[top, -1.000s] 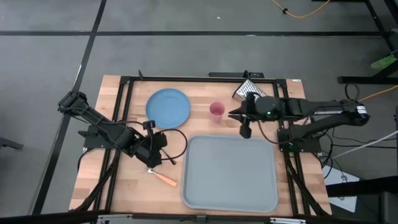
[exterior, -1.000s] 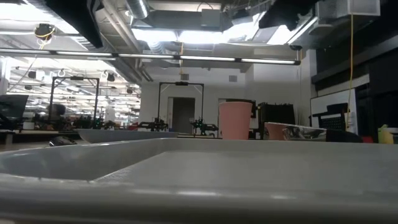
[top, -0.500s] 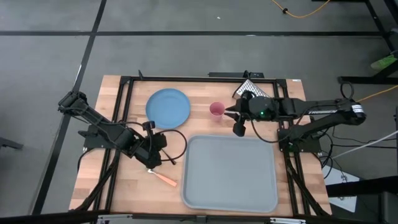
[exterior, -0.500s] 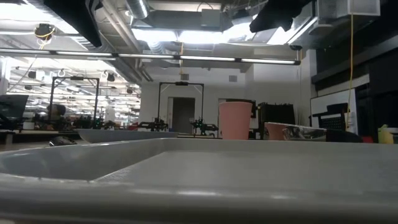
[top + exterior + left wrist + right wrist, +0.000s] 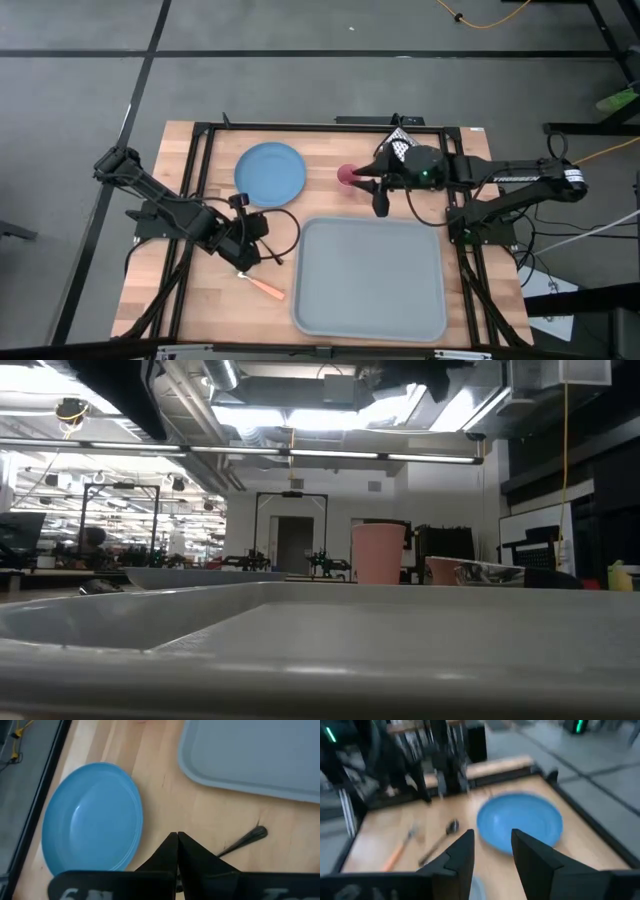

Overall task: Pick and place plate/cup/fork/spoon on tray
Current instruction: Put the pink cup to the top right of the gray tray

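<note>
Wooden bench [image 5: 200,300] is seen from above, framed by black rails. The large grey-blue rectangular tray [image 5: 368,277] with a raised rim lies at lower centre of the high view, nothing on it. The round flat light-blue plate [image 5: 270,171] rests on the bench at upper left of the tray. The small pink-red round cup [image 5: 347,175] stands right of the plate, above the tray's upper edge. The right tool [image 5: 374,187] is held over the cup's right side, partly covering it; its fingers [image 5: 461,851] are set apart in the right wrist view, nothing between them. The left tool [image 5: 177,838] is parked low at the tray's left, fingertips pressed together. The dark metal spoon [image 5: 242,840] lies beside it. The orange-handled fork [image 5: 263,287] lies at lower left of the tray. A metal box grater [image 5: 399,141] sits at the bench's upper right.
</note>
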`<action>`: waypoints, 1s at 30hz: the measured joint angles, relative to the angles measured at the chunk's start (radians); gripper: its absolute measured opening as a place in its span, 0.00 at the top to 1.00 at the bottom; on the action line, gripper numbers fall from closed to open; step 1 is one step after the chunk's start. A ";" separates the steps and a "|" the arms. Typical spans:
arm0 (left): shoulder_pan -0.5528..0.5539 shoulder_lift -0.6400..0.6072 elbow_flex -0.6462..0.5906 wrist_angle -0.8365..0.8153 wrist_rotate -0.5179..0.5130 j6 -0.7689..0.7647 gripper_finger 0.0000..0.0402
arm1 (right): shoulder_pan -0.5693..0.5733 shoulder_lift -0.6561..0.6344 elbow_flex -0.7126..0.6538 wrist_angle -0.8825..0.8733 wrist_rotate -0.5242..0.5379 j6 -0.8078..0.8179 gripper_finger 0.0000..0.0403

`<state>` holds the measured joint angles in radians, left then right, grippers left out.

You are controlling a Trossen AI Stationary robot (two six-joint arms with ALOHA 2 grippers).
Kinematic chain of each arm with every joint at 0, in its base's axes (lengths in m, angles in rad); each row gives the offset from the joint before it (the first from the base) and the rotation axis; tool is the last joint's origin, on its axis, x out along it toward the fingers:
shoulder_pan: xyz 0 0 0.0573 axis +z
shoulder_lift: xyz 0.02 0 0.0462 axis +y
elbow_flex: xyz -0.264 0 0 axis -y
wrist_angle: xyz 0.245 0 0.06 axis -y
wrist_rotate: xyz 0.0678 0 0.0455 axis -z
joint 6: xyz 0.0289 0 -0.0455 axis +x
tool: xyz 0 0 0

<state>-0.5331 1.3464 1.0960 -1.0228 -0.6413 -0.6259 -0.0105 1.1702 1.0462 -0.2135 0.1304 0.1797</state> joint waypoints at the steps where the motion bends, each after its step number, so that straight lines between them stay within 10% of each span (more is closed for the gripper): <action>1: 0.000 0.000 -0.011 0.010 0.000 0.000 1.00 | 0.000 0.000 0.000 0.033 0.000 -0.002 0.67; 10: 0.004 0.001 -0.113 0.091 0.003 0.000 1.00 | -0.066 0.116 0.000 0.059 -0.076 -0.113 0.67; 19: 0.009 -0.001 0.005 0.269 -0.005 0.211 1.00 | -0.163 0.355 0.199 -0.353 -0.095 -0.187 0.67; 30: 0.023 -0.001 0.005 0.267 -0.016 0.190 1.00 | -0.176 0.471 0.234 -0.448 -0.095 -0.414 0.67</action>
<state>-0.5102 1.3457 1.1007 -0.7559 -0.6575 -0.4355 -0.1864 1.6408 1.2800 -0.6617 0.0350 -0.2343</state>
